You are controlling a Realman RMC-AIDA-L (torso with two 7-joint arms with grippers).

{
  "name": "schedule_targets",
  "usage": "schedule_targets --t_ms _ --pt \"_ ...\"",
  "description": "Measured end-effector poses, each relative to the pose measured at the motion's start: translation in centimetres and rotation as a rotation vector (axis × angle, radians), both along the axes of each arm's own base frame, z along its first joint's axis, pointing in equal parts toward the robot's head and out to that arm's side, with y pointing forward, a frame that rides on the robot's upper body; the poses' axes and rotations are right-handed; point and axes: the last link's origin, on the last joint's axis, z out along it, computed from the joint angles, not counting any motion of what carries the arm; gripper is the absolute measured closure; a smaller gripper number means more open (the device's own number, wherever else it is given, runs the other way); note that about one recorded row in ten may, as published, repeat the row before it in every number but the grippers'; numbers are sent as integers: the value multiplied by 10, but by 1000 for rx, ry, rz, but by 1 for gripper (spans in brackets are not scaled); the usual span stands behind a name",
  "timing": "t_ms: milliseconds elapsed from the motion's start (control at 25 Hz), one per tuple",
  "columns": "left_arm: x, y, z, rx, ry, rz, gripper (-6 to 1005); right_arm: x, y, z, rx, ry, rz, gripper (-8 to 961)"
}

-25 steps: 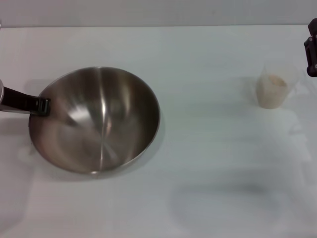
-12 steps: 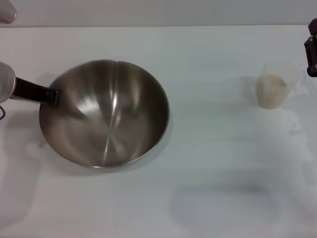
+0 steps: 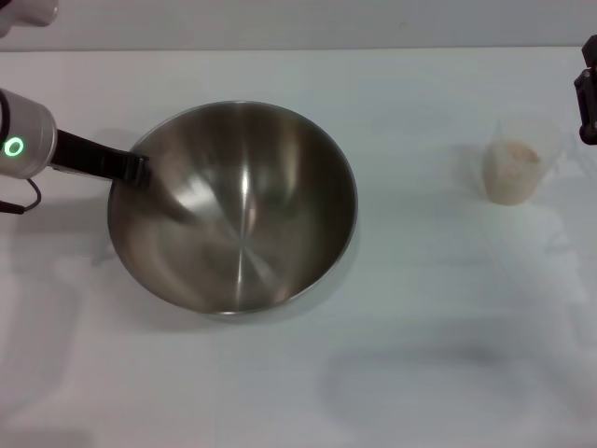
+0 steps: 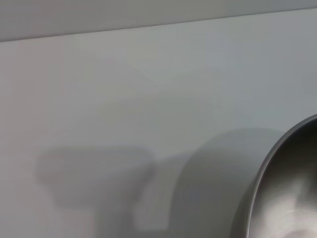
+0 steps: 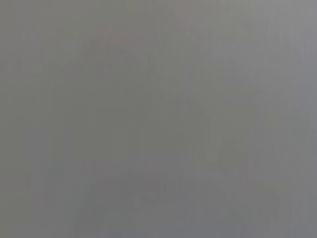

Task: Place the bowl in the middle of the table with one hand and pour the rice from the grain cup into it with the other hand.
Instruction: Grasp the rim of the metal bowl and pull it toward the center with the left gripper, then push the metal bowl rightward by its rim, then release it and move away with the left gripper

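The bowl (image 3: 233, 207) is held just over the white bench (image 3: 401, 373) left of centre in the head view, tipped a little so that its shiny inside faces the camera and its far rim stands higher than the near one. The left gripper (image 3: 131, 170) comes in from the left edge on a white arm with a green ring light, and its dark jaws are closed on the bowl's left rim, gripping the edge where the rim meets the arm. A soft shadow lies on the bench under and to the left of the bowl. In the left wrist view only a curved slice of the bowl (image 4: 287, 188) shows at one corner, its rim bright against the bench (image 4: 124, 99), with a grey shadow spread beside it; none of that arm's own jaws appear there. The cup (image 3: 519, 166) stands upright far to the right on the bench, well apart from the bowl, with clear bench between them. Rice (image 3: 511, 177) fills roughly the lower two thirds of it, a pale beige mass seen through the translucent wall. The right gripper (image 3: 588, 93) shows only as a dark part at the right edge of the head view, just beside the cup and above it in the picture, not touching it; whether its jaws are wide or narrow I cannot tell. The right wrist view is a flat grey field with nothing distinguishable.
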Motion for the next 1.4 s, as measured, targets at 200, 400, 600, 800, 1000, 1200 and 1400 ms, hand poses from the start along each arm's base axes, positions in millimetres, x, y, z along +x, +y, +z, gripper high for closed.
schedule_targets --t_ms 200,400,600,800,1000,1200,1400 --pt "2 2 -3 -6 5 -21 993 0 0 0 -1 0 0 494" --pt "8 7 -12 6 4 -71 992 -1 0 0 -2 1 3 494" --pt "10 13 -26 13 -4 -98 992 -2 2 -1 -2 3 8 494" --pt "8 19 -35 27 -6 -106 992 -3 2 -1 -2 4 9 494" --pt "3 25 -36 64 -44 -94 992 -3 2 0 3 5 9 495" --pt "2 27 -41 37 -36 -115 992 -4 4 1 5 3 12 495" --pt "5 27 -46 10 -23 -132 975 -4 3 3 14 3 19 495"
